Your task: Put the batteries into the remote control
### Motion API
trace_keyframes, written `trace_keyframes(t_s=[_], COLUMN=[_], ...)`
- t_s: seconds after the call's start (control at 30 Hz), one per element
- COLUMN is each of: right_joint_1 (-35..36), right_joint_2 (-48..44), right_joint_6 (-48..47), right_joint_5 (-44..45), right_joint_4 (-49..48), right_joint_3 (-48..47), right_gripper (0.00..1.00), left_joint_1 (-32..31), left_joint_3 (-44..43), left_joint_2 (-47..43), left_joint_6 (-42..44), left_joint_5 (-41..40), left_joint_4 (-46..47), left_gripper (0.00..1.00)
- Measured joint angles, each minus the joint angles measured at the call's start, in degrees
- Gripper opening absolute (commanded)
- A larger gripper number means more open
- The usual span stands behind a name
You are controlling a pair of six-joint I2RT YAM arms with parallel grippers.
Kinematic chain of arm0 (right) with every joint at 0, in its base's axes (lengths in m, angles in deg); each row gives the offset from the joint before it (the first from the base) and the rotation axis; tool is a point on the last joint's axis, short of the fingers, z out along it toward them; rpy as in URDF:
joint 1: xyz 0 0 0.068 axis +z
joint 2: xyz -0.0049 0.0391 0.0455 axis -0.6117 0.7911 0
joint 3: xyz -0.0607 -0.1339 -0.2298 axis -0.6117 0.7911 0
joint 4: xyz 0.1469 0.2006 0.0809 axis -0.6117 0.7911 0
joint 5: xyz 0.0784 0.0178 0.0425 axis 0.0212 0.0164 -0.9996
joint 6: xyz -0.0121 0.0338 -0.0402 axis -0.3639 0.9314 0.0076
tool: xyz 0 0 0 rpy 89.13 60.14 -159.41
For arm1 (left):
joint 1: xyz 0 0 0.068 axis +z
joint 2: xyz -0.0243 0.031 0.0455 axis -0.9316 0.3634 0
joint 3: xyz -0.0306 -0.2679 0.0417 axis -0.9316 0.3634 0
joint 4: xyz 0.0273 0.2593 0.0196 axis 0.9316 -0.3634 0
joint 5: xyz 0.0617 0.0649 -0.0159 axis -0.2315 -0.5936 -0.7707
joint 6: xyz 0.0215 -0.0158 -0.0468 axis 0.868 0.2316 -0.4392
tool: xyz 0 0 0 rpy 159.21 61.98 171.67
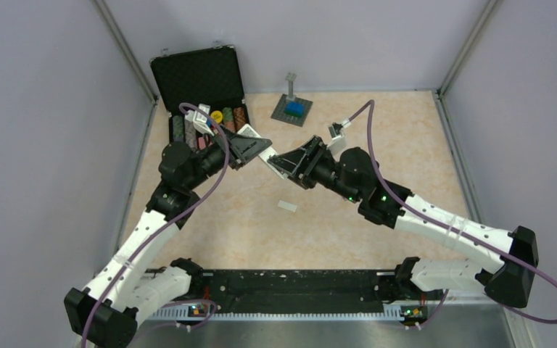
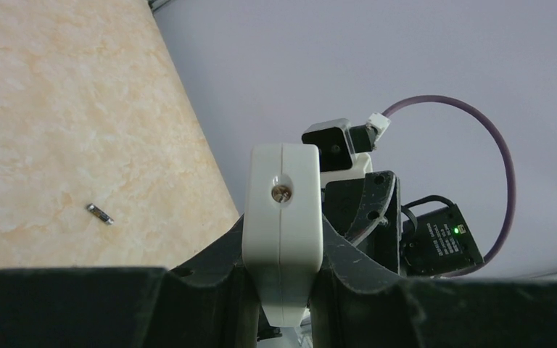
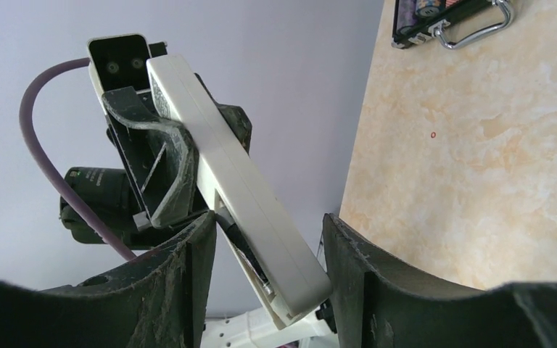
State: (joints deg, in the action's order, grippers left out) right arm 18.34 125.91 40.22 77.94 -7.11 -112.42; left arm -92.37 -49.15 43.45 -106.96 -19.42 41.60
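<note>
Remote control (image 2: 281,217): light, stiff, slippery plastic bar, we judge; hold by long edges. Left pincer (image 2: 281,283) clamped on it; right pincer (image 3: 267,225) straddles its end, grip we cannot tell.

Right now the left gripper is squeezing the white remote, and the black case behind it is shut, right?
Not quite: the black case is open, its lid standing up, as the top view shows. The left gripper is indeed squeezing the white remote.

Bright, even, diffuse light throughout — shadows faint, soft-edged; wrist views go dark, slightly soft along bottom of frame.
</note>
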Motion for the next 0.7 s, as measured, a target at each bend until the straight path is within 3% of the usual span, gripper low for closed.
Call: trace_keyframes(t_s=[0.37, 0.7], right_joint_1=[-0.04, -0.59], right_joint_2=[0.02, -0.22], right_joint_6=[-0.90, -1.73], right_joint_5=[-1.05, -1.99], right_joint_4=[0.28, 0.28], right_joint_3=[1.60, 3.26], right_gripper=[0.55, 0.86], left_joint_1=[0.35, 0.39], left_joint_3=[-2.51, -2.49], left_joint_2=[1.86, 1.84], left_joint_6=[-2.34, -0.17], left_joint_5=[-3.91, -3.85], left_joint_4=[-5.60, -5.27], left_gripper=[0.00, 0.00])
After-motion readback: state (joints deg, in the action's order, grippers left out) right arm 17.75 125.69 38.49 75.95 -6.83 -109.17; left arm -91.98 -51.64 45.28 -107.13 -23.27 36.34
